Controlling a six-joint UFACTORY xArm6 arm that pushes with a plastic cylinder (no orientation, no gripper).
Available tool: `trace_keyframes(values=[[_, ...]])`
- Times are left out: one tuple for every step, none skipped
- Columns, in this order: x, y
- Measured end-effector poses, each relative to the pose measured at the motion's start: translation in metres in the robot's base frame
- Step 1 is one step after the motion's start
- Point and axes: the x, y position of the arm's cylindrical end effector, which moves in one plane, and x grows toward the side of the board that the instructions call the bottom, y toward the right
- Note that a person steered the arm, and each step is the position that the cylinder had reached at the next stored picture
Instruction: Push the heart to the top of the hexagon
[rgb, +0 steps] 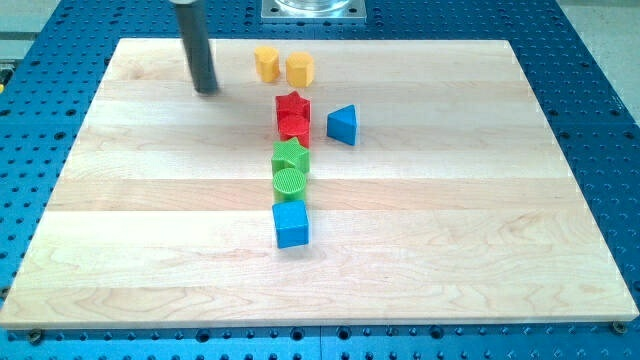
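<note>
A yellow heart (265, 62) lies near the view's top of the wooden board, with a yellow hexagon (299, 68) close on its right, nearly touching. The heart sits level with the hexagon, only slightly higher in the view. My tip (206, 89) rests on the board to the left of the heart and a little lower, apart from every block. The dark rod rises from it out of the view's top.
A red star (293, 104) and red circle (293, 125) stand below the hexagon, and a blue triangle (342, 124) lies to their right. A green star (291, 155), green circle (289, 180) and blue cube (291, 224) continue the column downward.
</note>
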Motion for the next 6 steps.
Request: trace_keyframes(values=[[-0.026, 0.034], [-0.042, 0.077], [-0.011, 0.153], [0.015, 0.220], [0.006, 0.258], [-0.025, 0.255]])
